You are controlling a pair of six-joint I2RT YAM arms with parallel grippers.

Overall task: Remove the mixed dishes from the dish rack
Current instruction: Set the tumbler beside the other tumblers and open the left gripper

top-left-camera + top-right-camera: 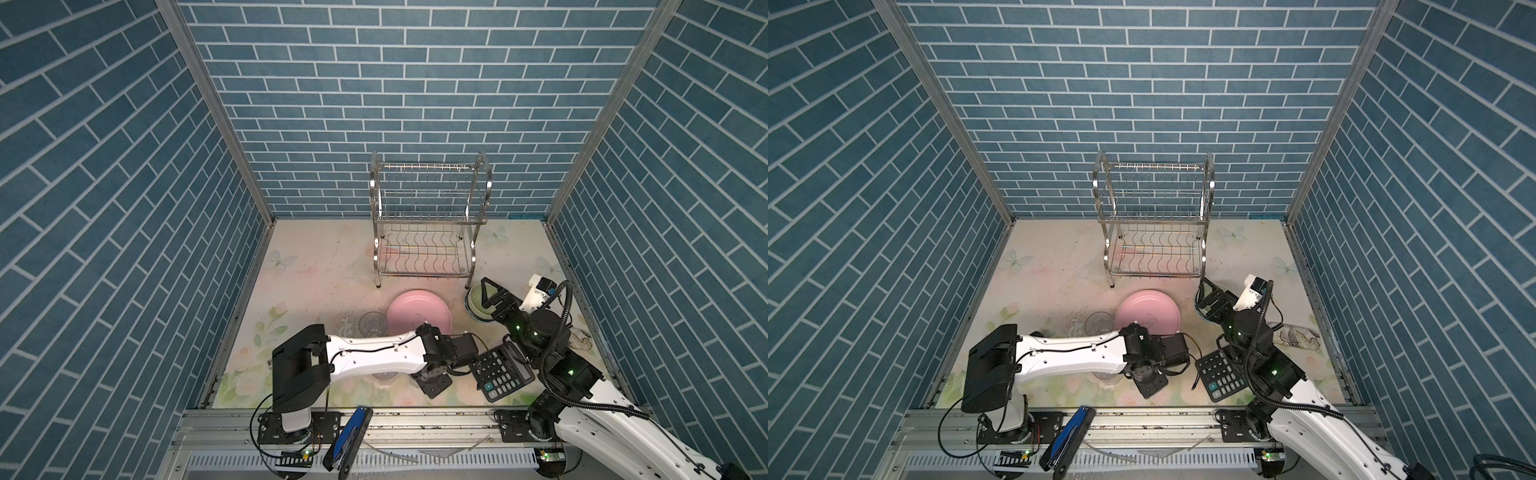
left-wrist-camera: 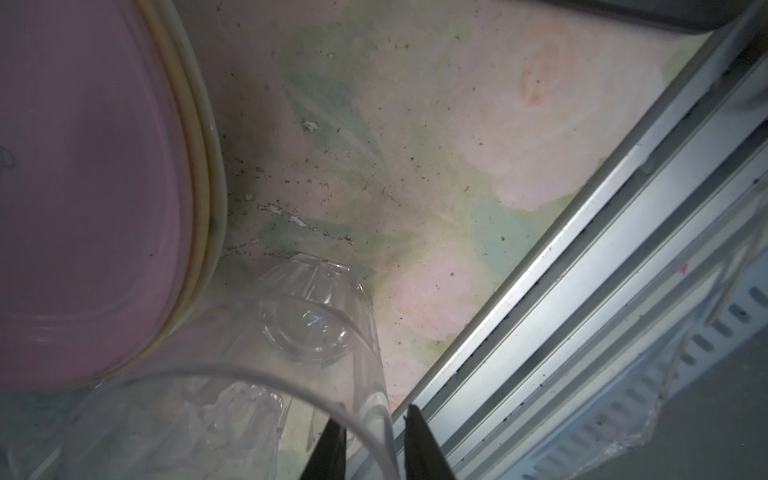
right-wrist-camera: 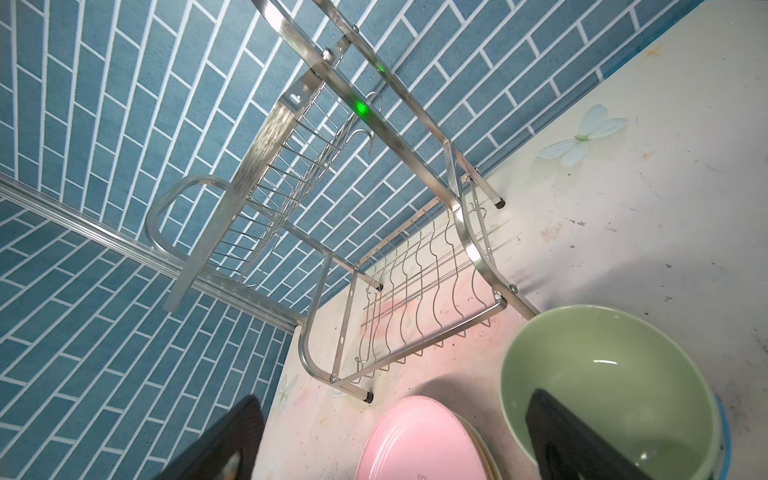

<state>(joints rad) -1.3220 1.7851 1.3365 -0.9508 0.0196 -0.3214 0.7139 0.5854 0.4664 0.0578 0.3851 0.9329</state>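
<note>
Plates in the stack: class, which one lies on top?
The pink plate; the yellow plate and cream plate show only as thin rims beneath it.

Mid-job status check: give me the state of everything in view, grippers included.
Two-tier silver wire dish rack: upright, both tiers empty.
Round pink plate: flat, topping a plate stack.
Pale-green bowl: upright, empty, stacked on another bowl.
Clear round glass: upright on the table.
Left gripper: slightly open astride a second glass's rim.
Right gripper: wide open over the pale-green bowl.
Black calculator: flat, keys up.
</note>
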